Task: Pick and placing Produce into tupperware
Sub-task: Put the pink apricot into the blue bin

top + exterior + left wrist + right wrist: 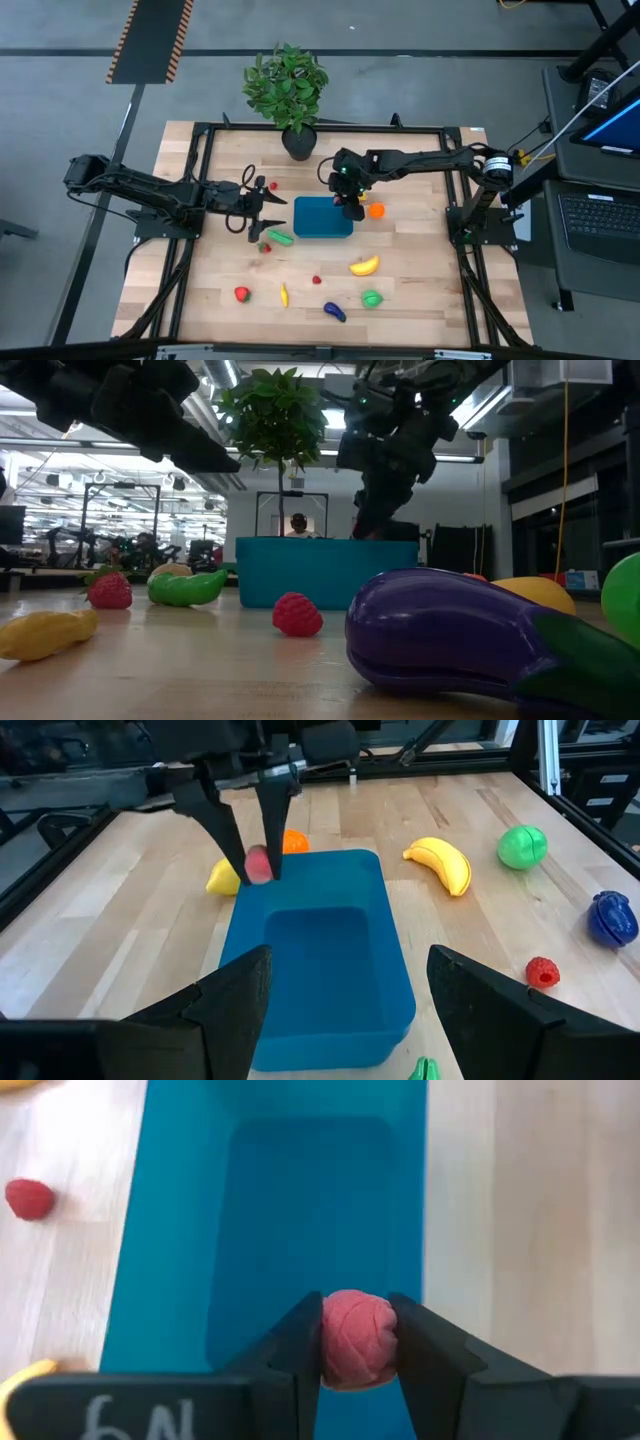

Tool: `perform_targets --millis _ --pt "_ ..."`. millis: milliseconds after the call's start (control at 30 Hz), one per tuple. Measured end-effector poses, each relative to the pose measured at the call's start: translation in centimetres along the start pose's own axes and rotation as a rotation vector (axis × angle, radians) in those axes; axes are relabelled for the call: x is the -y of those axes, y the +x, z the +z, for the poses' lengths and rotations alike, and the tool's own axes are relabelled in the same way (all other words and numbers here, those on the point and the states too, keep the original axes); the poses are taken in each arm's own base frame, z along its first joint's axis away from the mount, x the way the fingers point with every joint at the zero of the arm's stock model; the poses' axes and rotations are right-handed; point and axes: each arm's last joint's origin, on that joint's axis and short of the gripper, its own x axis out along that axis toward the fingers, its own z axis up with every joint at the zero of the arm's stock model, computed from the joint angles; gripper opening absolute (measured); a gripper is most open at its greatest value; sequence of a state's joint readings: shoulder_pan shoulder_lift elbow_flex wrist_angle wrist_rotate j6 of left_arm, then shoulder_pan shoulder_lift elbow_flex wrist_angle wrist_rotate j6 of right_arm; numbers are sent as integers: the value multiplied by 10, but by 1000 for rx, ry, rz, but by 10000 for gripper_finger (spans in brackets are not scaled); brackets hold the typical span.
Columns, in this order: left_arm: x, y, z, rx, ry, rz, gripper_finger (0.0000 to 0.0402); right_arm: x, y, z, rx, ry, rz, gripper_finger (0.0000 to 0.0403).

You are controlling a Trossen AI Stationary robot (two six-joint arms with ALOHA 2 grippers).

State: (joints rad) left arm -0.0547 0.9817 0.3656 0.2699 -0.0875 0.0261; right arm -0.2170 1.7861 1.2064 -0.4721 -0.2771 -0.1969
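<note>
Produce lies scattered on the tabletop (420,300): a banana (364,265), a green piece (372,298), an aubergine (334,311) and others, while the teal tupperware (315,222) sits mid-table, seemingly empty. The right gripper (358,1342) hangs over the tupperware's edge, jaws clamped on a pink berry (357,1337). The step in hand looks like the drop; next the jaws need to part over the basin. The left gripper (345,985) waits beside the tupperware, jaws apart.
</note>
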Motion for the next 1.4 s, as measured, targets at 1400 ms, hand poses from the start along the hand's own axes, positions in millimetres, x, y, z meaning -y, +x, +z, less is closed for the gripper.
perform_targets --millis 1400 --pt "0 0 0 0 1 1 261 -9 43 -7 -74 -28 -28 113"
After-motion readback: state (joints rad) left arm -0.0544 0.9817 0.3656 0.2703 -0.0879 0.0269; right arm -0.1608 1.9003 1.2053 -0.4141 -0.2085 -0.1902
